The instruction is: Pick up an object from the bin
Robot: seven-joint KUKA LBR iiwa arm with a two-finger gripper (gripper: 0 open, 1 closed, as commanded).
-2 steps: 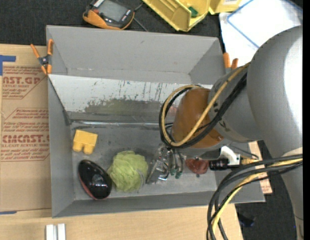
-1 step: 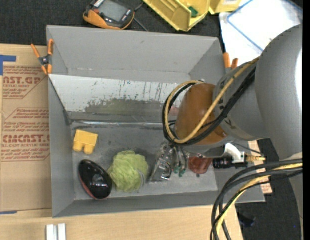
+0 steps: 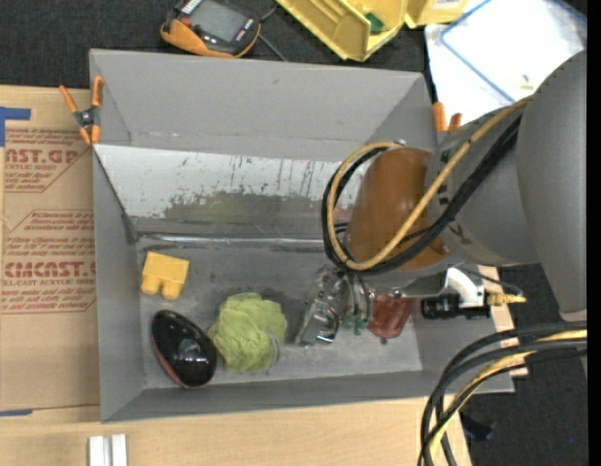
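My gripper hangs low over the bin floor, right of the middle and near the front wall. A fuzzy light-green ball lies just to its left, a small gap apart. Close on the gripper's right lies a dark red thing, partly hidden under the arm. Nothing shows between the gripper's tips.
A black oval thing with a red rim rests in the front left corner, touching the green ball. A yellow notched block lies at the left, further back. The arm's orange cover and cables hang over the bin's right side.
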